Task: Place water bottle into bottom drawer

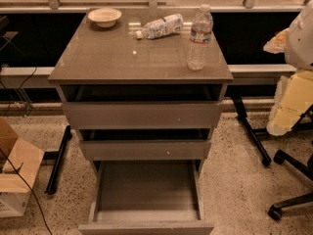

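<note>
The water bottle (199,38) stands upright on the right side of the cabinet top (122,58); it is clear and ribbed, with a white cap and a narrow dark label band. The bottom drawer (146,187) of the grey-brown cabinet is pulled wide open, and its grey inside holds nothing. My gripper (278,40) shows at the right edge of the view, at about the bottle's height. It is well to the right of the bottle and apart from it, with the white arm above and to the right of its yellowish fingers.
A second bottle with a white-and-blue label (160,26) lies on its side at the back of the cabinet top, and a pale bowl (104,16) sits at the back left. The two upper drawers stand slightly out. A cardboard box (14,175) is on the floor at left, and office chair legs (288,180) at right.
</note>
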You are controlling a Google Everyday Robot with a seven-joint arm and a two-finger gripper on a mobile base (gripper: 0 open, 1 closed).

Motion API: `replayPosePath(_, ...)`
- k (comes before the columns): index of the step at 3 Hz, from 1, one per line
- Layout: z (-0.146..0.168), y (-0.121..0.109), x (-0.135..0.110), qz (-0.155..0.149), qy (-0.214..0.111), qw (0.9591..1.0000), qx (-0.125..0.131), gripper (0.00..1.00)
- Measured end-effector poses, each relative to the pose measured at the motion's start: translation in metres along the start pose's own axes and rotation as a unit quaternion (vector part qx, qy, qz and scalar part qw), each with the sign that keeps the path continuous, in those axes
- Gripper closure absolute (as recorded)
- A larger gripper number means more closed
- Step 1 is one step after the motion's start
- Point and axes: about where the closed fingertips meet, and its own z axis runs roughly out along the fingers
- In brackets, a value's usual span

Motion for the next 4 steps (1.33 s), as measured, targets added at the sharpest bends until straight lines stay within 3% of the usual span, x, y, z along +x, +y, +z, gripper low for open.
replayPosePath(1,0.0,-0.001,-0.001,0.0,-0.001,1.0,0.002,0.0)
replayPosePath(2,0.011,-0.019,-0.027,-0.006,-0.031,0.9995,0.005,0.0)
replayPosePath(4,0.04,-0.08,-0.07,0.003,-0.099,0.995,-0.01,0.0)
